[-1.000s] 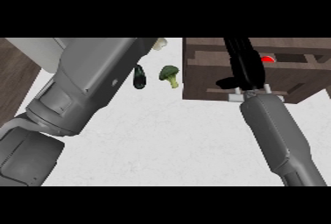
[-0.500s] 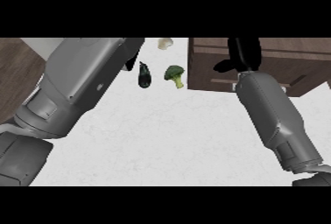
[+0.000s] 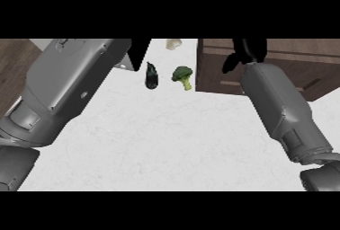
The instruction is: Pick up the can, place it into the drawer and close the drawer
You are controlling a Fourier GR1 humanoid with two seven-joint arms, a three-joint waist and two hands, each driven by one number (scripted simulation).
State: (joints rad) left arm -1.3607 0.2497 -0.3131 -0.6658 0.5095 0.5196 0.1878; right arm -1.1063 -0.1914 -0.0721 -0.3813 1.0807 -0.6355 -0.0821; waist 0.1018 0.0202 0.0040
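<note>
The right hand (image 3: 244, 53) is mostly chopped off by the top edge over the wooden drawer unit (image 3: 285, 67), so no way to tell if its fingers are curled or straight, and the can doesn't show anywhere. Same deal with the left hand (image 3: 139, 51): only a dark sliver pokes out past the forearm at the top. That pale thing (image 3: 172, 43) up top is cut off too, can't tell what it is.

- Flat, even light bathes the white counter (image 3: 166, 143), no glare anywhere.
- Faint shadow beneath the wooden drawer unit (image 3: 279, 67).
- Grey forearms shade softly along their edges.
</note>
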